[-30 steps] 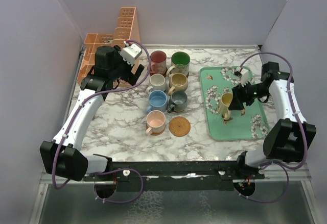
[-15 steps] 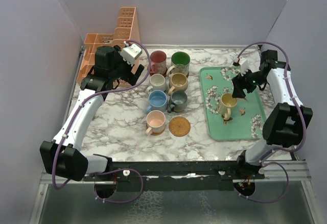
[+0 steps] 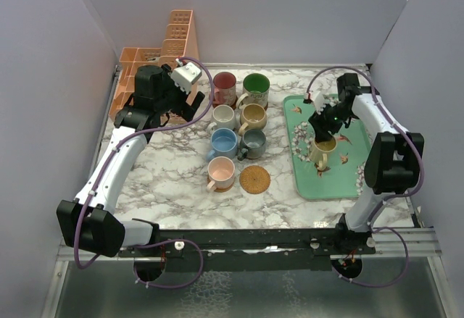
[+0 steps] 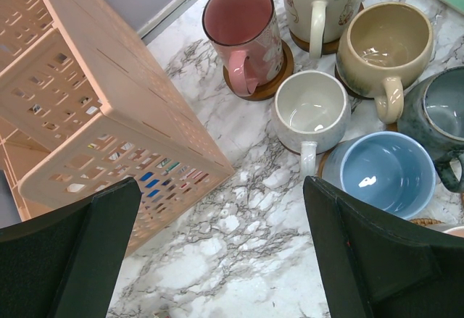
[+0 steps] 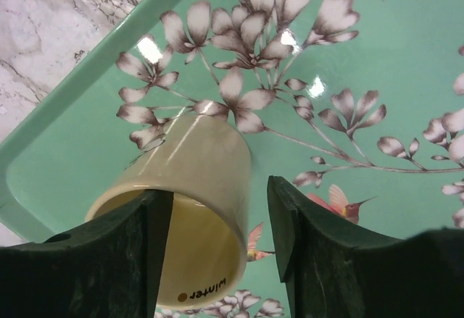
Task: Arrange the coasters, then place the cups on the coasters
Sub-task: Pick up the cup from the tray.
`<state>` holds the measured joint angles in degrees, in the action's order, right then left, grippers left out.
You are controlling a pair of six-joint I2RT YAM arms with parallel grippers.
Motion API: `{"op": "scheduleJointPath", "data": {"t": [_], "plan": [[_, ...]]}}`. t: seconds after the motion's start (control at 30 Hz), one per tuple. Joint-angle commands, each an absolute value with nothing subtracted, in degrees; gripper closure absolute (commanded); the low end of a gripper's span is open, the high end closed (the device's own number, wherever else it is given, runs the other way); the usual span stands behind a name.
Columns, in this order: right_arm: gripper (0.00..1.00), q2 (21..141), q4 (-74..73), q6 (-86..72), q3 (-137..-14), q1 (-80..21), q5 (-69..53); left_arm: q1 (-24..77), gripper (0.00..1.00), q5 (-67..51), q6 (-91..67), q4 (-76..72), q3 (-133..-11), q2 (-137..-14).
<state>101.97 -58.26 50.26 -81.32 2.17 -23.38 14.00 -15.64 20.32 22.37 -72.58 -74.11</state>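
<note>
Cup, yellow inside, sits on floral tray, well apart from bare coaster. Right gripper spread, straddling cup wall: one finger seemingly inside rim, other outside, not yet pinching. Left gripper spread wide above other cups. Judgement: glazed ceramic, rigid, slick, chippable. Grip rim wall away from handle; lift level.

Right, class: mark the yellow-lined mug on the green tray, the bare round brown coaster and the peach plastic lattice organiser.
Yellow-lined ceramic mug [image 5: 210, 166]: right wrist view, outer wall.
Bare round brown coaster [image 3: 254, 179]: top view, its centre.
Peach plastic lattice organiser [image 4: 109, 93]: left wrist view, lattice wall.
</note>
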Motion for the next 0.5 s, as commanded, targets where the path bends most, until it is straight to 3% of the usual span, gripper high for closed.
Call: {"op": "scheduleJointPath", "data": {"t": [0.0,0.17,0.47], "plan": [[0.49,102.6,-58.3,50.5,-82.1,0.8,-20.5,14.2,0.01,-16.5,20.8,21.2,-72.4,-72.7],[0.68,100.9,-59.8,50.4,-81.5,0.5,-20.6,14.2,0.01,-16.5,20.9,21.3,-72.3,-72.8],[0.84,96.8,-60.6,47.9,-77.5,0.0,-21.1,14.2,0.01,-16.8,20.9,21.1,-72.2,-72.7]]}}
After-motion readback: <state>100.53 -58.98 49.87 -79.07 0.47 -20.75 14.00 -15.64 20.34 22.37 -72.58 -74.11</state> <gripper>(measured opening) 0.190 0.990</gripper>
